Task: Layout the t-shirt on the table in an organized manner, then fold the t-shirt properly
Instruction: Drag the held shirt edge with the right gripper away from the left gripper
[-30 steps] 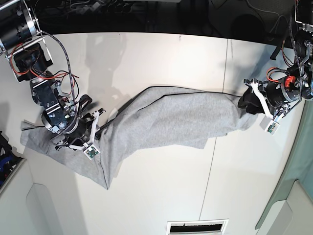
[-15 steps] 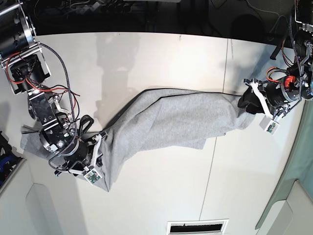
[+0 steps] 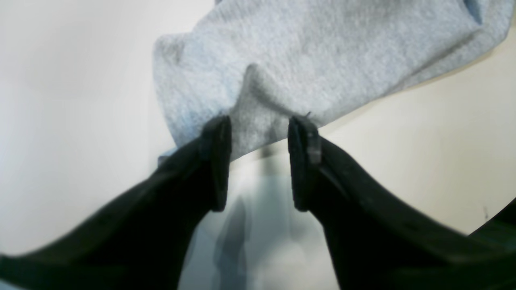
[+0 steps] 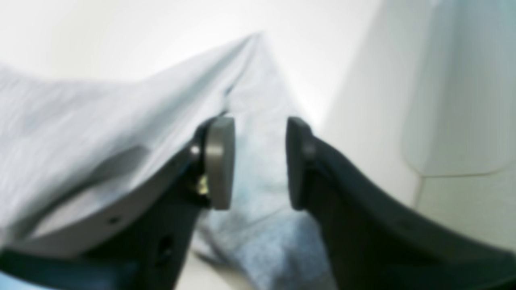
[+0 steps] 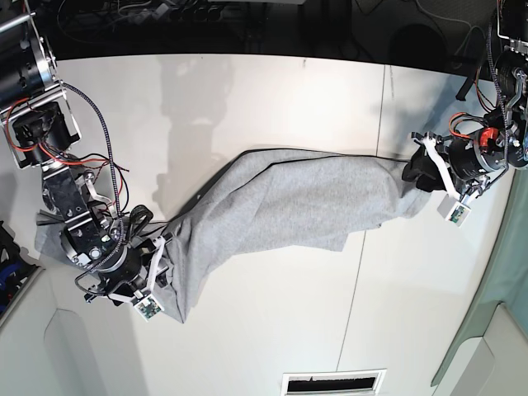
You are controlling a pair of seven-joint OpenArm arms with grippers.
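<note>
The left gripper (image 3: 260,161) is part open above the t-shirt (image 5: 289,202); the right gripper (image 4: 260,161) is opening as it moves over loose cloth; bunching seems likely.

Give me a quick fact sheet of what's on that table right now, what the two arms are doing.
Item: t-shirt, grey, bunched and stretched across between the arms
Surface: white table
Left tool: at the shirt's end, nothing held between its fingers
Right tool: at the shirt's other end, fingers apart, cloth lying below them
Lettering: not visible
Fold state: not yet laid flat
</note>
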